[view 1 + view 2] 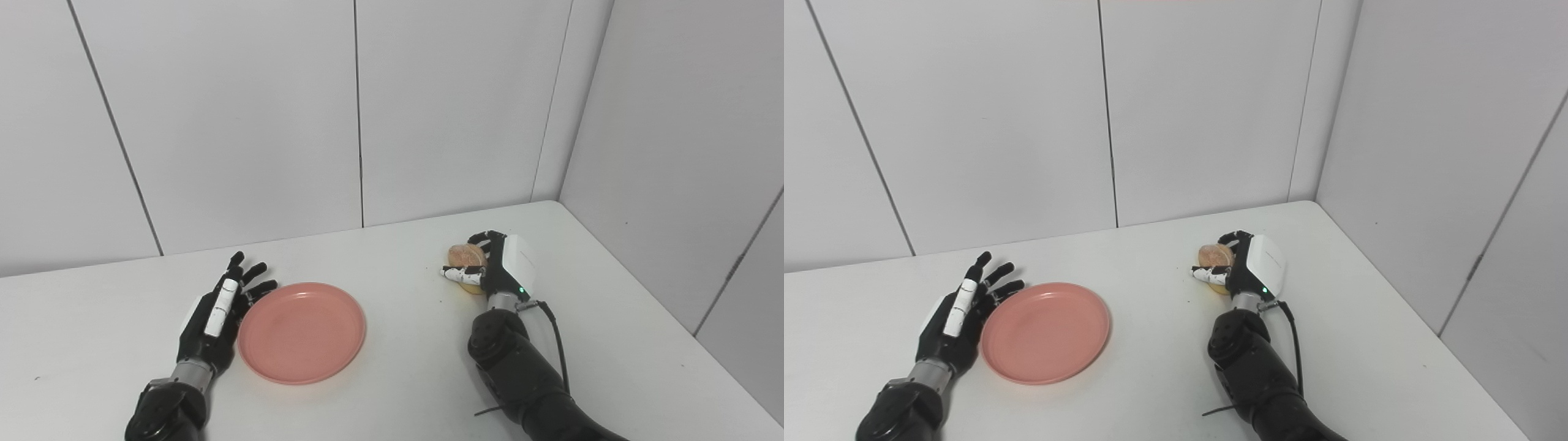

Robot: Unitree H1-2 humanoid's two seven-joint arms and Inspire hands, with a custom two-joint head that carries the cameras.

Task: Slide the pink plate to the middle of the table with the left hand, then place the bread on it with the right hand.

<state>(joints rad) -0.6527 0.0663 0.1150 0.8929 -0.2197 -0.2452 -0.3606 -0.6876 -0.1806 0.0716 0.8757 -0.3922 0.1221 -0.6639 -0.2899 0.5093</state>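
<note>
A round pink plate (302,331) lies flat on the white table (398,367), left of centre. My left hand (215,312) rests open against the plate's left rim, fingers spread and pointing away from me. To the right, a small golden-brown bread roll (465,255) sits low at the table surface inside my right hand (499,266). The right hand's fingers curl over the roll's far side and its thumb crosses the near side, so it is shut on the bread. The plate holds nothing.
White wall panels (245,122) close off the back of the table and the right side (686,153). The table's right edge runs diagonally near the right arm. A black cable (554,343) trails along the right forearm.
</note>
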